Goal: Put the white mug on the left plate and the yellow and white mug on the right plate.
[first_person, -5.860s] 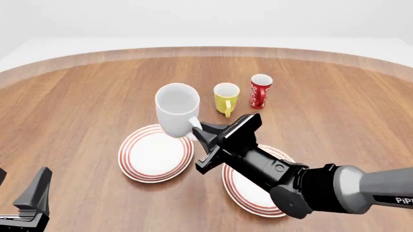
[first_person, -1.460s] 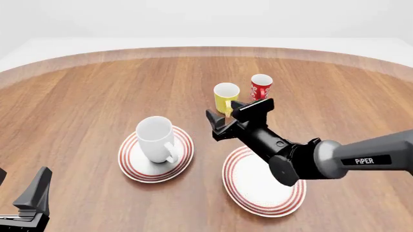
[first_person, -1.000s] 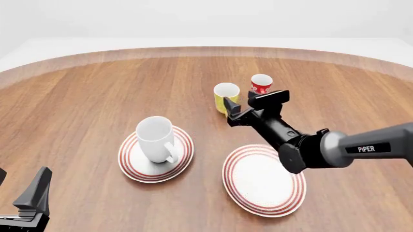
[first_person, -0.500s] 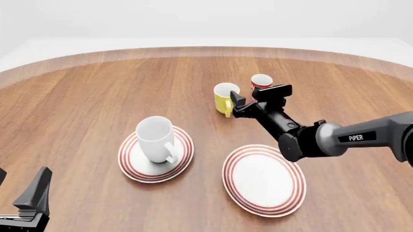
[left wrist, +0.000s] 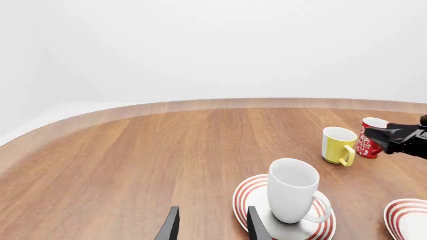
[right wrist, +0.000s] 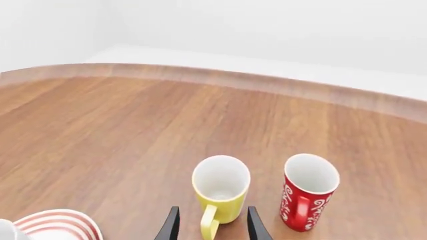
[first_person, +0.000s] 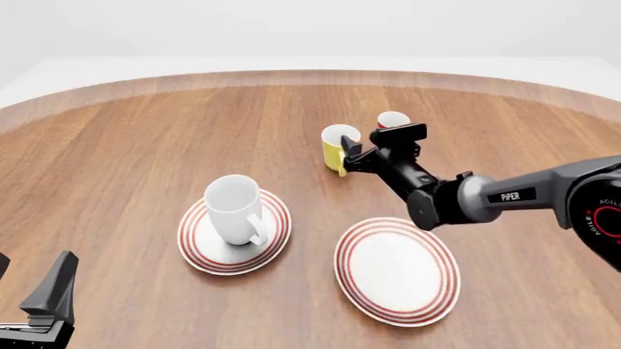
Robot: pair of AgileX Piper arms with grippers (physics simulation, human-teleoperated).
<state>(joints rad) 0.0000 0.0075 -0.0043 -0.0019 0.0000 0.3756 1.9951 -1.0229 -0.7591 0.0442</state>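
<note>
The white mug [first_person: 235,209] stands upright on the left plate [first_person: 200,251], handle toward me; it also shows in the left wrist view [left wrist: 293,190]. The right plate [first_person: 396,270] holds nothing. The yellow and white mug [first_person: 339,147] stands on the table behind the plates. My right gripper [first_person: 374,142] is open just in front of it, and in the right wrist view [right wrist: 211,227] the fingers stand on either side of the yellow mug's [right wrist: 220,187] handle. My left gripper [first_person: 49,305] is open and empty at the near left edge.
A slim red cup [first_person: 392,120] with white markings stands right beside the yellow mug, partly hidden by my right gripper; it shows fully in the right wrist view [right wrist: 307,192]. The table's curved far edge [first_person: 310,76] runs behind the cups.
The white mug, earlier held above the left plate, now stands on it, released. My right gripper has moved away from me, from between the plates up to the yellow mug. The left arm is still.
</note>
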